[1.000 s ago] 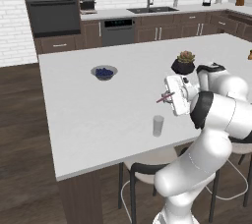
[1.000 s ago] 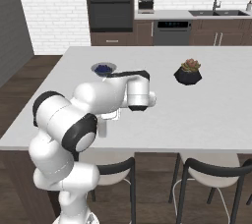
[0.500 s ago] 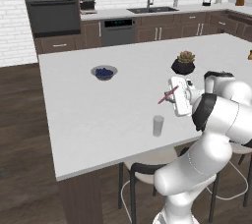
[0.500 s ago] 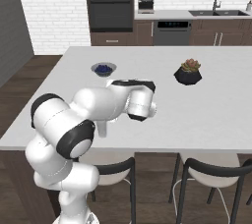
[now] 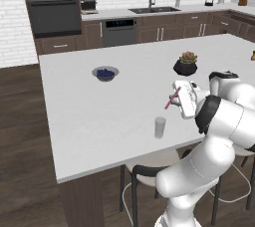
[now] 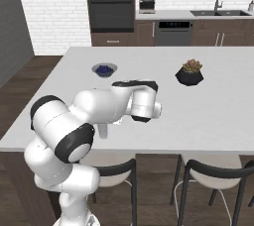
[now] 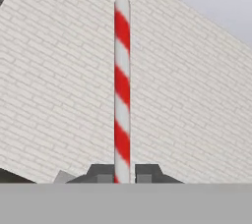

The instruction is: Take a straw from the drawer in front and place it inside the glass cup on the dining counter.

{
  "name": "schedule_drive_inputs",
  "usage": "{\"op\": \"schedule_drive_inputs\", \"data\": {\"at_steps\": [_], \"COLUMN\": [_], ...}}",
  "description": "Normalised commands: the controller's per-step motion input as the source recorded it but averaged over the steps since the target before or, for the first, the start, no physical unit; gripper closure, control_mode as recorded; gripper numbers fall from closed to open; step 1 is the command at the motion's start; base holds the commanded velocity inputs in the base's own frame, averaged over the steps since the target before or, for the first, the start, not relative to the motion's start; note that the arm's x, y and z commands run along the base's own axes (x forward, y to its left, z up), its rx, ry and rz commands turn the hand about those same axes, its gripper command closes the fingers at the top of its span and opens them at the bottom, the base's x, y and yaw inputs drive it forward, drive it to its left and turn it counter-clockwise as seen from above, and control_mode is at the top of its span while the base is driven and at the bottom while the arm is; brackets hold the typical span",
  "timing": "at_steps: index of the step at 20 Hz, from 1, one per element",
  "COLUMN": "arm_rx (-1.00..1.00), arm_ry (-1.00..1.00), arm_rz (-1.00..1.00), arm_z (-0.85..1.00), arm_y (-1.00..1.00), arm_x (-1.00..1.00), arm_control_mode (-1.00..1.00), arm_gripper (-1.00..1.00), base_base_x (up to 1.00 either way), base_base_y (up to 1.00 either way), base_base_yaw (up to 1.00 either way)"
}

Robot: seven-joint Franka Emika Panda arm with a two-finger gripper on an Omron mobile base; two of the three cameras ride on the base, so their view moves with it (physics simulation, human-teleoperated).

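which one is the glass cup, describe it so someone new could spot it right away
Start at the big white dining counter with stools along its near edge. The glass cup stands on it near that edge, just below and left of the gripper that holds the red and white straw. It is the one clear, colourless tumbler; the bowl with blue contents and the dark potted plant sit farther back.
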Motion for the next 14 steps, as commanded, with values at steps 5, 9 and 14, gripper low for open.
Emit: {"op": "schedule_drive_inputs", "data": {"at_steps": [5, 9, 14], "arm_rx": [-0.07, 0.0, 0.0], "arm_ry": [0.19, 0.25, 0.18], "arm_rz": [0.0, 0.0, 0.0], "arm_z": [-0.21, -0.03, -0.07], "arm_y": [0.0, 0.01, 0.0], "arm_x": [0.0, 0.01, 0.0], "arm_control_mode": [-1.0, -1.0, -1.0], "arm_gripper": [1.0, 1.0, 1.0], "base_base_x": [0.0, 0.0, 0.0], "base_base_y": [0.0, 0.0, 0.0], "base_base_yaw": [0.0, 0.0, 0.0]}}
